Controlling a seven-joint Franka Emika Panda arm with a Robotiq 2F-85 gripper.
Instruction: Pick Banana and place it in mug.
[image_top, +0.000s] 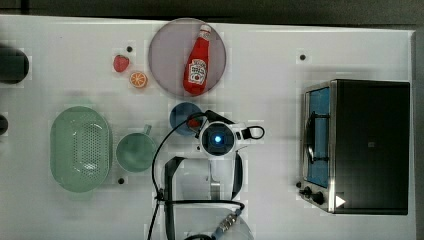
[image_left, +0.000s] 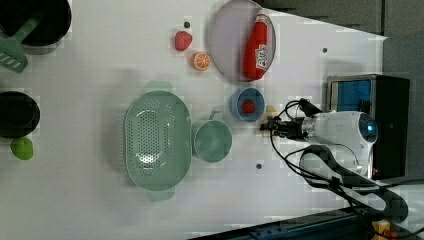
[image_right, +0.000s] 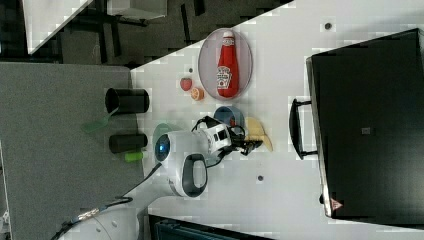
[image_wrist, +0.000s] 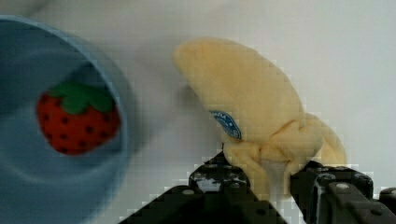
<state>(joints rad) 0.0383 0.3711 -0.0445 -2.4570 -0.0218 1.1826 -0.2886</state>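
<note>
Wrist view shows the banana (image_wrist: 252, 107) lying on the white worktop (image_wrist: 327, 46) just beside the blue bowl (image_wrist: 112, 93), with the tool (image_wrist: 271, 182) low over its gathered end, one finger on each side of the knot of peel segments; the fingers look closed against the fabric, so I judge it grasping the banana, though the banana seems not yet lifted. It looks like a plush toy: light, soft and squashy, not slippery and in no way fragile, so it will give under pressure and may droop from the held end. The bunched peel end is a fair place to hold, being narrow and thick enough to fill the fingers; a hold nearer the middle of the body would hang more evenly when lowered into a narrow opening. In the left view the banana (image_left: 270, 111) lies on the left view's right of the bowl (image_left: 247, 104), and the mug (image_left: 212, 141) stands apart from it beyond the bowl, touching or nearly touching the green basket (image_left: 157, 140). The mug looks empty and upright, its mouth wider than the banana. The bowl holds a strawberry (image_wrist: 77, 116); the basket appears empty. In the top view a ketchup bottle (image_top: 198, 60) lies on a round plate (image_top: 165, 50).
</note>
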